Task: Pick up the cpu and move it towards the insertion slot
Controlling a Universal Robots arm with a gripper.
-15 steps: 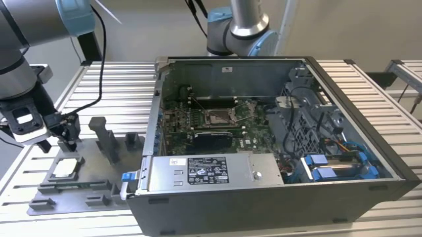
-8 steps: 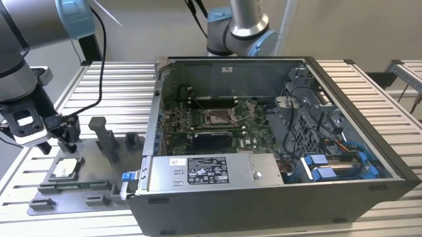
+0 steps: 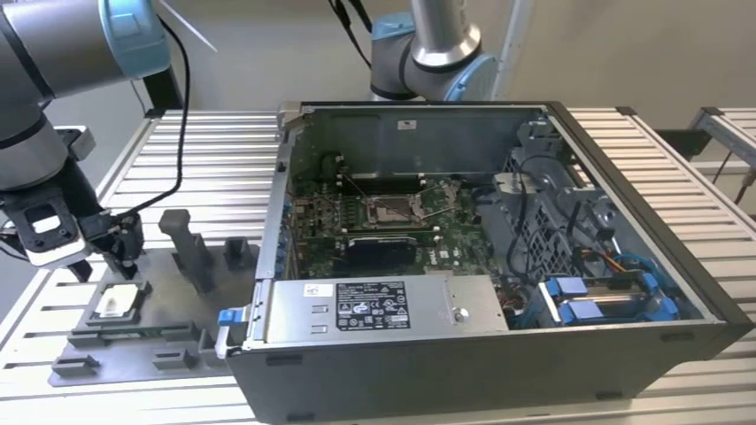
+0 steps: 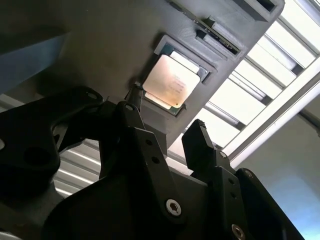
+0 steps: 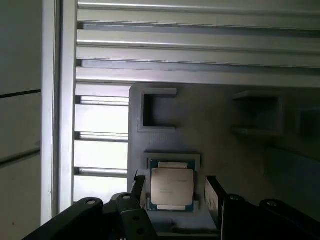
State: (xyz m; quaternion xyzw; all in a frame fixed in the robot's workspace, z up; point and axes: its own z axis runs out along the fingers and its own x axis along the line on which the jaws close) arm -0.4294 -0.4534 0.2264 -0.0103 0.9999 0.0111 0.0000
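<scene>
The black two-fingered pincer (image 3: 106, 264) hangs with its fingers spread wide, one on either side of the small square silvery cpu (image 3: 119, 302), gripping nothing. The cpu lies flat in a recess of the grey plastic tray (image 3: 130, 335) on the ribbed metal tabletop (image 3: 225, 159). The shiny metal-framed square insertion slot (image 3: 390, 210) sits well apart, inside the open dark computer case (image 3: 473, 363).

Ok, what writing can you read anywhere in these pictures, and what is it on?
White label on the power supply: print too small to read.
Top of the cpu: faint markings, too blurred to read.
Small sticker on the case wall: too small to read.
No text can be read.
</scene>
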